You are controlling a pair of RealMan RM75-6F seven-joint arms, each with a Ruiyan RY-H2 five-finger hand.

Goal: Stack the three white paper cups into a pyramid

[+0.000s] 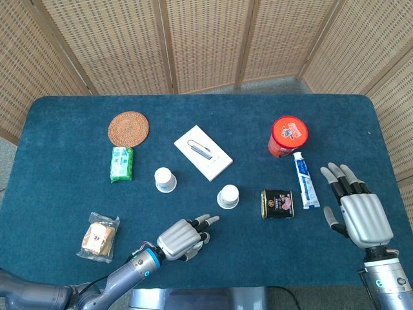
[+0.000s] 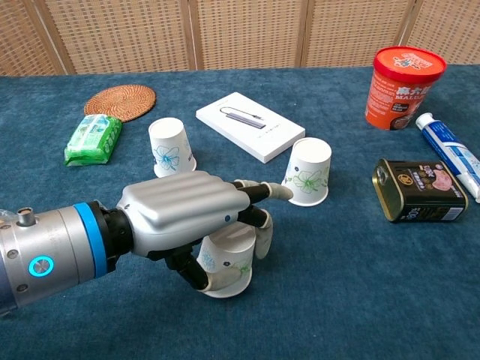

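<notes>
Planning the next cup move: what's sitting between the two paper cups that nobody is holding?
Only bare blue table cloth between the left cup and the right cup, as the head view shows. The white box lies just behind the gap.

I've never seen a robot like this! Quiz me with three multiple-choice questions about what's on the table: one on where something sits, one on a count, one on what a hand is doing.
1. Where does the round woven rattan coaster lie?
A. beside the red tub
B. at the far left, behind the green wipes packet
C. under the black tin

2. How many white paper cups are there?
A. two
B. three
C. five

3. What is the left hand doing?
A. gripping the nearest white paper cup
B. lifting the toothpaste
C. resting flat on the white box

Answers: 1 B, the head view shows it just beyond the packet. 2 B, two stand free, one is in the hand. 3 A, fingers and thumb wrap the cup.
</notes>
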